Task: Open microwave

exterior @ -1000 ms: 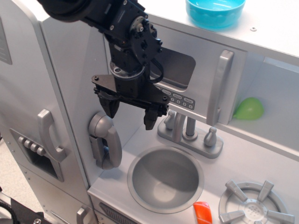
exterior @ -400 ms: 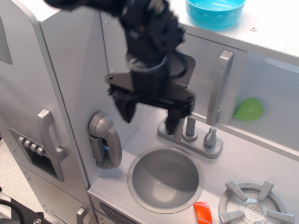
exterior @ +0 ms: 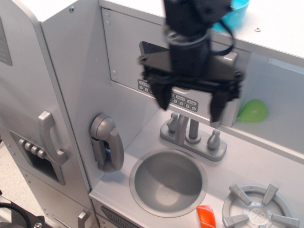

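observation.image view
Gripper: we see the black gripper [exterior: 191, 100] hanging fingers-down in front of the microwave door, jaws spread wide and grasping nothing (the picture is blurred here).
Microwave: the microwave [exterior: 142, 71] sits at the back of the toy kitchen counter, above the faucet; its door looks shut, as far as we can tell.
Buttons: a row of small grey buttons [exterior: 183, 100] shows between the two fingers.
Handle: mostly hidden behind the gripper's right side; we cannot tell whether a finger touches it.
Faucet: the grey faucet [exterior: 192, 134] stands below the gripper, behind the round sink [exterior: 168, 181].
Back right: a green object [exterior: 252, 110] lies in the open compartment.
Top edge: a blue bowl [exterior: 236, 11] is on the microwave's roof.
Left side: a toy phone [exterior: 106, 142] hangs on the wall.
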`<state>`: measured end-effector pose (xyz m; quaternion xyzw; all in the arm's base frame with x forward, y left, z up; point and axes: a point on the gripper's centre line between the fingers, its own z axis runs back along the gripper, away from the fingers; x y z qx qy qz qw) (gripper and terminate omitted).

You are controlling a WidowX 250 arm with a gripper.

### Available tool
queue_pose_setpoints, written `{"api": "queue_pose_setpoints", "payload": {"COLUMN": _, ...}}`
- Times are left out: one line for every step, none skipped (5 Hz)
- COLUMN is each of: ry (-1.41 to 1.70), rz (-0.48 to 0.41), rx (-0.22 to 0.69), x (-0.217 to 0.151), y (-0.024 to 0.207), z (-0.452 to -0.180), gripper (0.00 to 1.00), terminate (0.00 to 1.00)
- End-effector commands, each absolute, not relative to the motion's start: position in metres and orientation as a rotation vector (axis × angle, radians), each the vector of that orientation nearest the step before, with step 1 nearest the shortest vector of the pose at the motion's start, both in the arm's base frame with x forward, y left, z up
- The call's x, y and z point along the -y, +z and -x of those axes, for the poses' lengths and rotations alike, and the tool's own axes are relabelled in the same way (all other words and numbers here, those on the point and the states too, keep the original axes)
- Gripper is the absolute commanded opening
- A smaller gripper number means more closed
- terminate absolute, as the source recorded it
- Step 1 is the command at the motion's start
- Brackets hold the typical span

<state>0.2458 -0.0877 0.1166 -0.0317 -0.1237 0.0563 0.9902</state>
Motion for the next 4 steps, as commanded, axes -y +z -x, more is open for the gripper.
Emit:
{"api": "queue_pose_setpoints", "payload": {"ry": 0.053, "rz": 0.061, "rx": 0.334, "x": 0.105, "y": 0.119, "z": -0.279, "gripper": 1.0, "terminate": 0.0}}
{"api": "queue_pose_setpoints", "payload": {"ry": 0.03, "rz": 0.041, "rx": 0.343, "x": 0.109, "y": 0.109, "z": -0.291, "gripper": 1.0, "terminate": 0.0}}
{"api": "queue_pose_setpoints", "payload": {"ry": 0.045, "rz": 0.025, "rx": 0.357, "x": 0.108, "y": 0.107, "z": -0.306, "gripper": 1.0, "terminate": 0.0}}
{"api": "queue_pose_setpoints", "payload": {"ry": 0.052, "rz": 0.01, "rx": 0.366, "x": 0.106, "y": 0.105, "z": -0.314, "gripper": 1.0, "terminate": 0.0}}
